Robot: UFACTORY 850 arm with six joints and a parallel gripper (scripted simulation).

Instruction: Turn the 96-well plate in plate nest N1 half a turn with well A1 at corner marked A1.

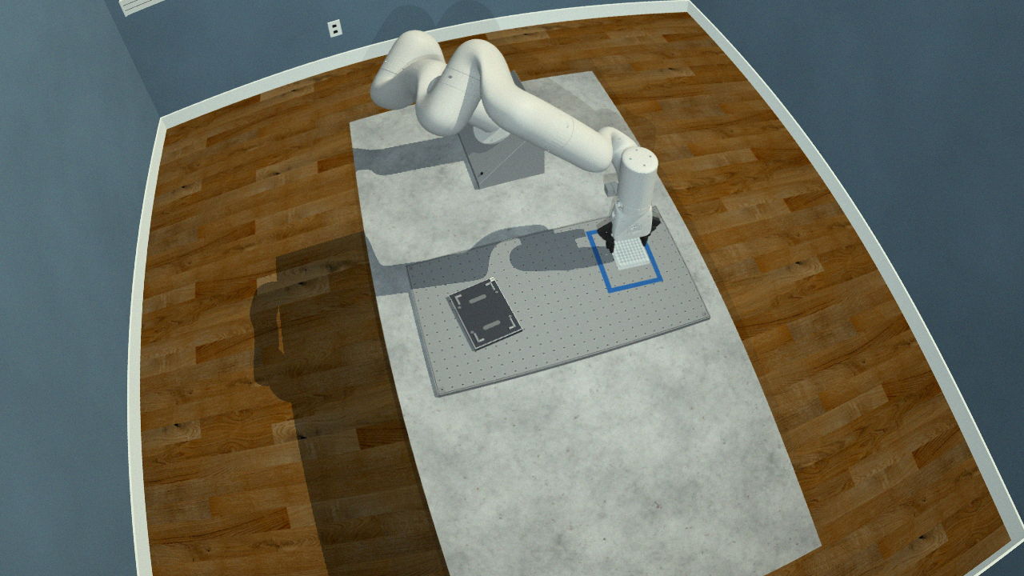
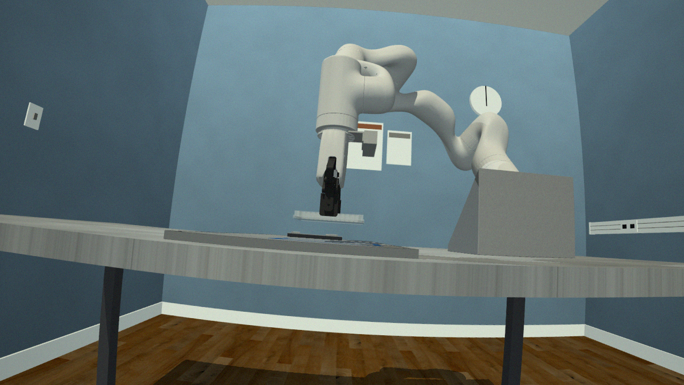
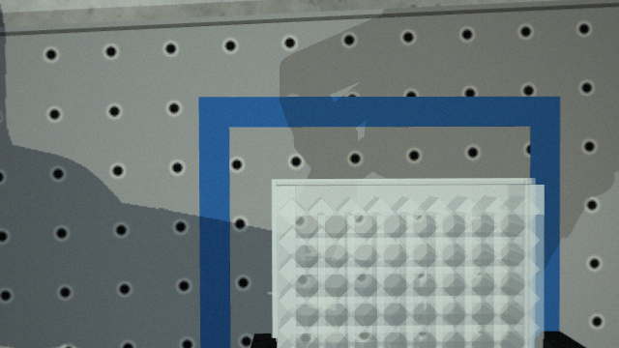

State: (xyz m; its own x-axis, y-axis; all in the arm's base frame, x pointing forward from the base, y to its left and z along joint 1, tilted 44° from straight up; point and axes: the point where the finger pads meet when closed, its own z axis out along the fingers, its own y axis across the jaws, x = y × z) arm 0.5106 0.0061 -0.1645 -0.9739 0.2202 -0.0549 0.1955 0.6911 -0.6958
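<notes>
A clear-white 96-well plate (image 1: 630, 256) (image 2: 305, 215) (image 3: 406, 271) hangs level above the pegboard, over the blue square outline (image 1: 634, 286) (image 3: 214, 164). My gripper (image 1: 628, 246) (image 2: 329, 213) (image 3: 411, 339) points down and is shut on the plate across its width, one black finger at each long side. The wrist view shows only one end of the plate; I cannot make out its cut-off corner. The dark plate nest N1 (image 1: 484, 314) (image 2: 313, 236) is empty, with pale corner locators. Its A1 mark is too small to read.
The perforated board (image 1: 558, 322) (image 2: 215, 239) lies on the grey table (image 1: 608, 444) and carries both the nest and the blue outline. The grey robot base block (image 1: 512, 163) (image 2: 526, 213) stands behind the board. The arm's shadow crosses the board's back part.
</notes>
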